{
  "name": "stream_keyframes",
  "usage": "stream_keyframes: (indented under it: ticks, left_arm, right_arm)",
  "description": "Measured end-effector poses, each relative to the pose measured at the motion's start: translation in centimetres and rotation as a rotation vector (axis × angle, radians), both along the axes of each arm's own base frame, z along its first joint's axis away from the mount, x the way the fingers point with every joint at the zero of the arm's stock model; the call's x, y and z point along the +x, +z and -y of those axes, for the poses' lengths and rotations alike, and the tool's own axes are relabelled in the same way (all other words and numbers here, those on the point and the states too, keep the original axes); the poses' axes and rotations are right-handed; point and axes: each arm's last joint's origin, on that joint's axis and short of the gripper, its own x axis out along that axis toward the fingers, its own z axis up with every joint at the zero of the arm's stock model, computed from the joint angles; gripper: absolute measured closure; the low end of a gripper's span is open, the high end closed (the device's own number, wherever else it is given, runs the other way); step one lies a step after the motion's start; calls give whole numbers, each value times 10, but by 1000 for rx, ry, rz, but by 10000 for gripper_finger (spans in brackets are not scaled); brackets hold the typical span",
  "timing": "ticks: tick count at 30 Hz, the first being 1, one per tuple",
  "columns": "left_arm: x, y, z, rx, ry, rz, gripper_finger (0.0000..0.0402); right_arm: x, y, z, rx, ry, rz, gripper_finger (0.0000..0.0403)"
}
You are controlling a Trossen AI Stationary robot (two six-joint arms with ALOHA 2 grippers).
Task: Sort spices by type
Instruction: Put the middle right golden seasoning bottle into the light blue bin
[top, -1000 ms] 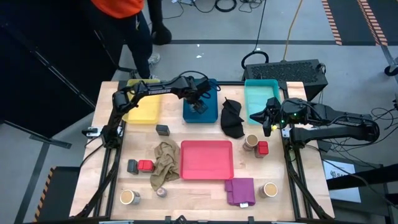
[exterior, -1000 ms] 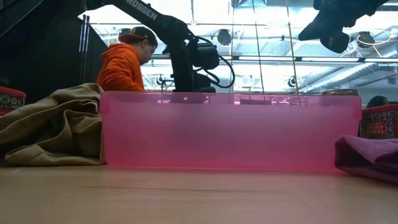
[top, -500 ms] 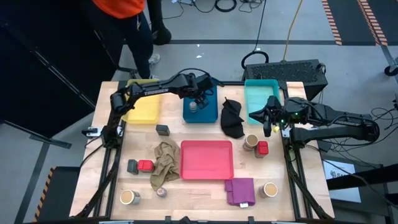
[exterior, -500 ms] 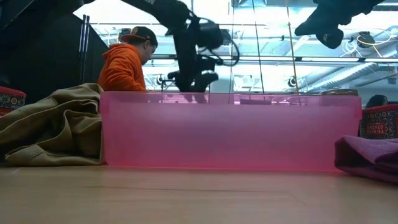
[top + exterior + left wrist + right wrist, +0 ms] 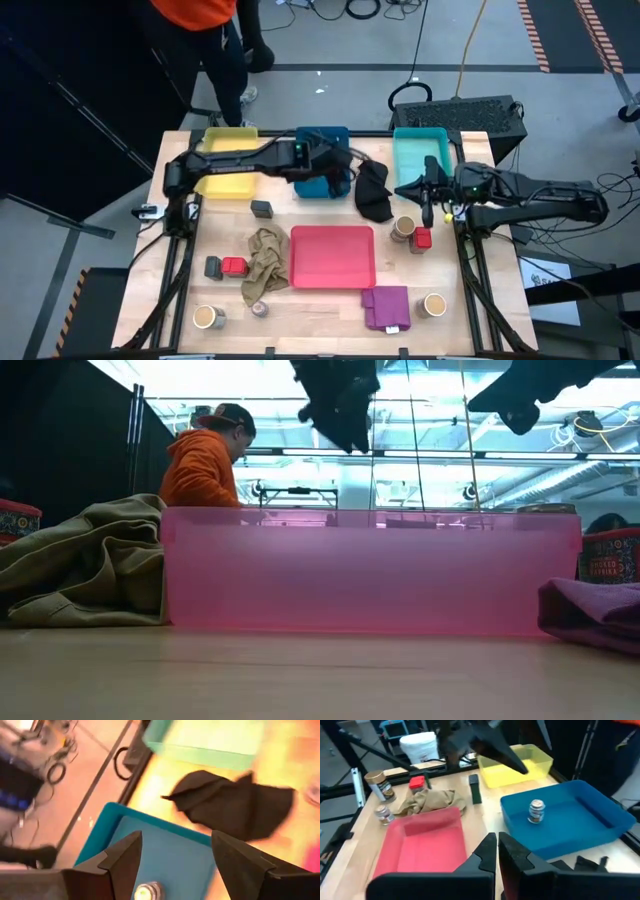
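One silver tin [image 5: 536, 811] is found sorted in the blue tray [image 5: 322, 188], upper centre of the frame. The remaining spices are scattered over the surface [image 5: 320, 320]. The left pincer [image 5: 172, 865] is spread and empty; the right pincer [image 5: 497, 851] is pressed together.

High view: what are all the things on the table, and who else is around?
trays: four; yellow tray, blue tray and teal tray along the far edge, red tray in the middle
cloths: three; black cloth between the blue and teal trays, beige cloth left of the red tray, purple cloth in front of it
red cubes: two, one each side of the red tray
grey tins: two, left half
silver tins: two, one in the blue tray, one by the beige cloth
tan jars: three
person: one, orange top, behind the table
left gripper: open, above the blue tray
right gripper: shut, near the teal tray
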Motion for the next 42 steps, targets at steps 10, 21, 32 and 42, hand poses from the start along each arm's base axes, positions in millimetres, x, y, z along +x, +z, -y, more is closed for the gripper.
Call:
stream_keyframes:
  ticks: [10, 21, 32, 42]
  left_arm:
    - [-27, 10, 51, -23, -54, -42, 157]
    - [-118, -5, 120, -18, 2, -32, 157]
    - [-193, -48, 158, 35, -237, 25, 157]
    - [-225, -55, 161, 157, -281, 215, 157]
  right_arm:
    - [2, -1, -22, 8, 151, 31, 403]
    - [2, 3, -27, -11, 187, 73, 403]
    - [2, 2, -27, -46, 197, 69, 403]
    - [2, 3, -27, -34, 191, 77, 403]
